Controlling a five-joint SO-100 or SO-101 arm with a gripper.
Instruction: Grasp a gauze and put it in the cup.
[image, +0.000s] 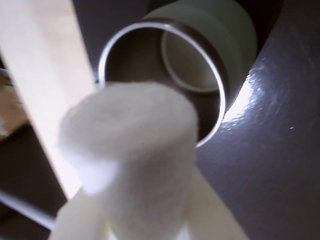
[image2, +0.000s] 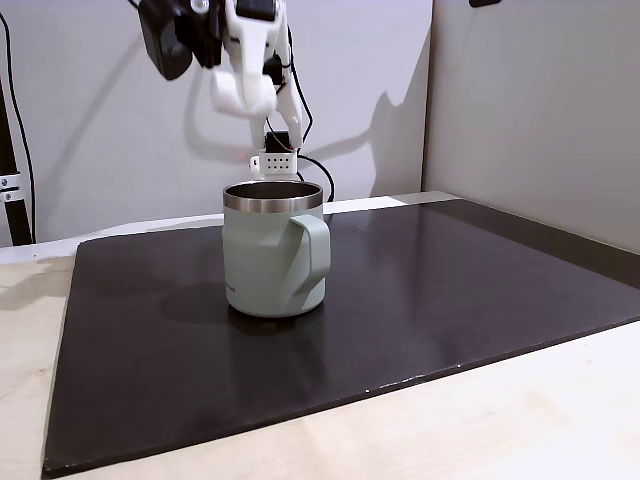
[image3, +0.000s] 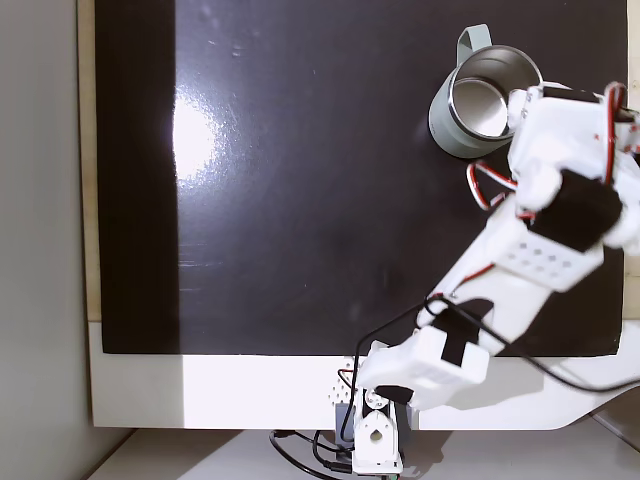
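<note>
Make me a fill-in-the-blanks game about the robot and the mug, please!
1. The gripper holds a fluffy white roll of ____.
2. The cup stands on a mat coloured ____.
3. The cup's rim is shiny metal, and its side and handle are pale ____.
4. Inside, the cup looks ____.

Missing words: gauze; black; green; empty.

Black mat (image2: 450, 300) on pale wood table (image2: 500, 420)
</note>
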